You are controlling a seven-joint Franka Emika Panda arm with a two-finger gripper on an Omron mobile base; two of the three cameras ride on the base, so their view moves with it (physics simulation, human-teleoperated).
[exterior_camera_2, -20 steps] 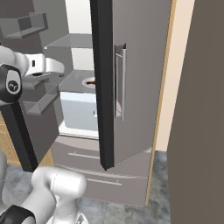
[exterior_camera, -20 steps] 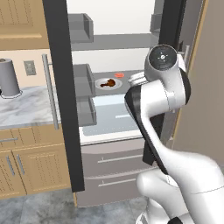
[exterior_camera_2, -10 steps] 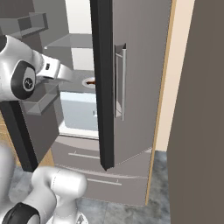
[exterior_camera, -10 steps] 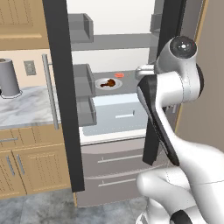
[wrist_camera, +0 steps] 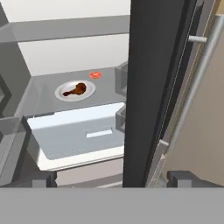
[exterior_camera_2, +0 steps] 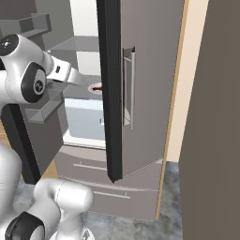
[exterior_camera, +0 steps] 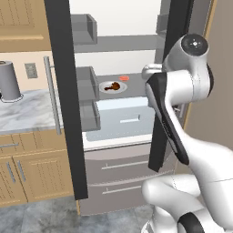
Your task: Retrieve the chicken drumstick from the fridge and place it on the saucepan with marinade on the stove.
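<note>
The fridge (exterior_camera: 118, 150) stands with both upper doors open. On its grey middle shelf lies the chicken drumstick (wrist_camera: 76, 90), a small reddish-brown lump on a white plate (wrist_camera: 65, 94); it is also seen from both bases, drumstick (exterior_camera: 113, 86), drumstick (exterior_camera_2: 97, 87). My gripper (wrist_camera: 111, 183) is open and empty, its dark fingertips (wrist_camera: 42, 180) wide apart, well short of the shelf and facing the edge of the right door (wrist_camera: 148, 87). The hand (exterior_camera_2: 65, 75) reaches toward the opening. The saucepan, marinade and stove are out of view.
A small flat red-orange item (wrist_camera: 95, 75) lies behind the plate. A white crisper drawer (wrist_camera: 83, 133) juts out below the shelf. Grey bins (exterior_camera: 86, 82) line the left door. A grey cylinder (exterior_camera: 9, 82) stands on the marble counter (exterior_camera: 27, 111) at left.
The arm's upper joint has swung right and up, and the hand has moved closer to the fridge opening. The gripper stays open; the drumstick has not moved.
</note>
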